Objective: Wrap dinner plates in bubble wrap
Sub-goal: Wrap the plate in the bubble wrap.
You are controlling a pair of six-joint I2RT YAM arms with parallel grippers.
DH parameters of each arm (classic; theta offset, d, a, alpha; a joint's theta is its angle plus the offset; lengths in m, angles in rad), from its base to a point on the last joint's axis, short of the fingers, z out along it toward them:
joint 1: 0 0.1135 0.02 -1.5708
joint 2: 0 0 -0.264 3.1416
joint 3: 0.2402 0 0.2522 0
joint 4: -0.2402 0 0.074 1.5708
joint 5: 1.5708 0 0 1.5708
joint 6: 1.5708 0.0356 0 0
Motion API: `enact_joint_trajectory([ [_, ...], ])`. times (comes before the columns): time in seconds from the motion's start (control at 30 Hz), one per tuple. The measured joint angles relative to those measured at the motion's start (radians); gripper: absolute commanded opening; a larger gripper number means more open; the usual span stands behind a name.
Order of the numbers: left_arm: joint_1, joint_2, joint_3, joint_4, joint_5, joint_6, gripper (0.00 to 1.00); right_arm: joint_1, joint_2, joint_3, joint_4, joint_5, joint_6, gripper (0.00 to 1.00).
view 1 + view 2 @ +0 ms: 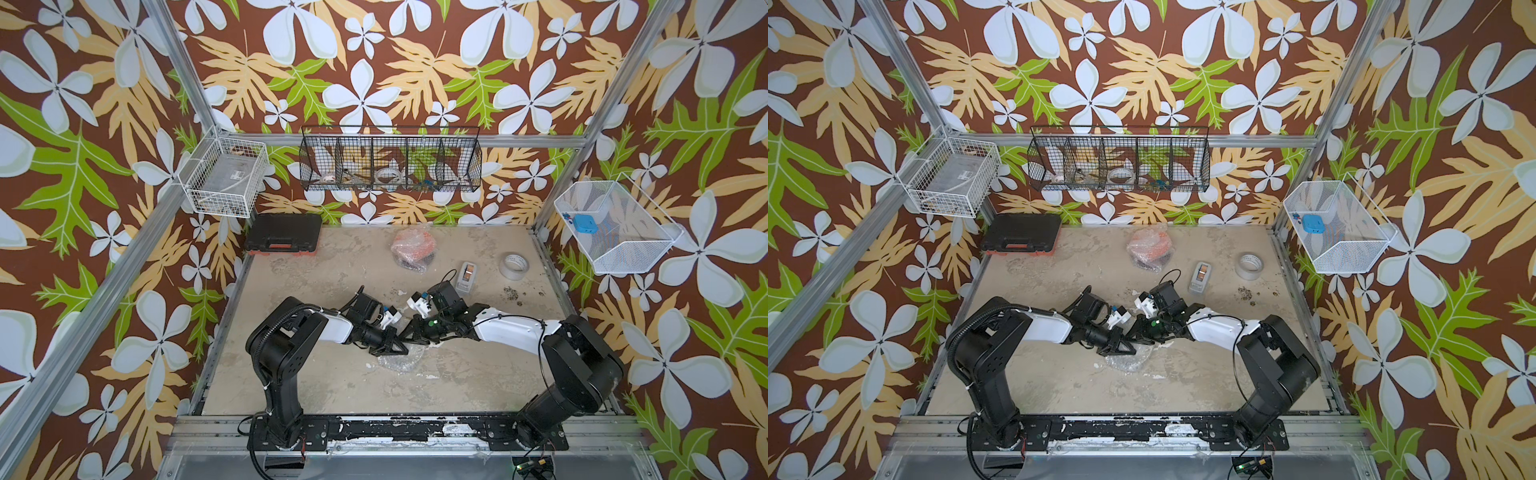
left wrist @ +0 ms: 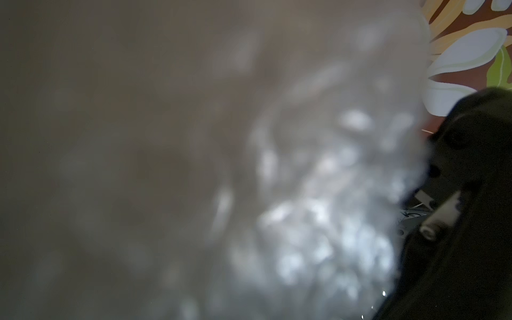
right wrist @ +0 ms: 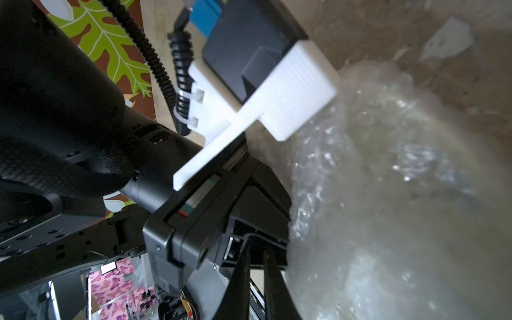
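Two tools meet mid-frame over the bubble wrap [image 1: 401, 365], crumpled on the surface [image 1: 457, 374]; left tool [image 1: 399, 351] clamped shut, seemingly pinching the wrap's edge; right tool [image 1: 406, 333] narrow, grip I cannot tell; the film looks light, soft and slippery, best pinched at a loose edge; wrapped orange plate [image 1: 413, 248] sits upper centre.

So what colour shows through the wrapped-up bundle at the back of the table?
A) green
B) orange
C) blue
B: the bundle glows orange through its clear bubble wrap.
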Motion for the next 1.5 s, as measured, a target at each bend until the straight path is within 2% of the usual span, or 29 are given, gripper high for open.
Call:
enact_joint_trajectory([
  [0.1, -0.001, -0.013, -0.002, -0.019, -0.011, -0.002, 0.0, -0.005, 0.063, -0.003, -0.02, -0.008, -0.01, 0.07],
  [0.2, -0.001, -0.043, -0.01, -0.05, -0.048, 0.005, 0.0, -0.008, 0.121, -0.012, -0.032, 0.049, -0.037, 0.03],
  [0.3, -0.005, -0.084, -0.011, -0.094, -0.083, 0.0, 0.0, -0.009, 0.16, -0.028, -0.006, 0.024, -0.06, 0.01],
  [0.5, -0.006, -0.223, 0.015, -0.182, -0.118, -0.049, 0.21, -0.013, 0.179, -0.042, 0.043, -0.011, -0.092, 0.0],
  [0.63, -0.007, -0.275, 0.135, -0.236, -0.147, -0.061, 0.25, -0.013, 0.177, -0.042, 0.043, -0.01, -0.105, 0.0],
  [0.73, -0.007, -0.254, 0.241, -0.314, -0.229, -0.04, 0.24, -0.011, 0.172, -0.042, 0.04, 0.0, -0.108, 0.0],
  [0.87, -0.007, -0.148, 0.277, -0.397, -0.3, 0.01, 0.14, -0.009, 0.159, -0.039, 0.029, 0.013, -0.112, 0.0],
  [1.03, -0.018, -0.029, 0.24, -0.429, -0.292, 0.055, 0.11, -0.006, 0.115, -0.014, -0.053, 0.082, -0.116, 0.02],
  [1.23, -0.017, 0.0, 0.225, -0.373, -0.247, 0.08, 0.11, 0.002, 0.0, 0.064, -0.243, 0.219, -0.119, 0.04],
  [1.37, -0.017, 0.001, 0.222, -0.365, -0.243, 0.083, 0.1, 0.05, -0.047, 0.079, -0.22, 0.162, -0.107, 0.05],
  [1.5, -0.017, 0.001, 0.221, -0.364, -0.243, 0.083, 0.1, 0.092, 0.0, 0.074, -0.175, 0.091, -0.104, 0.05],
])
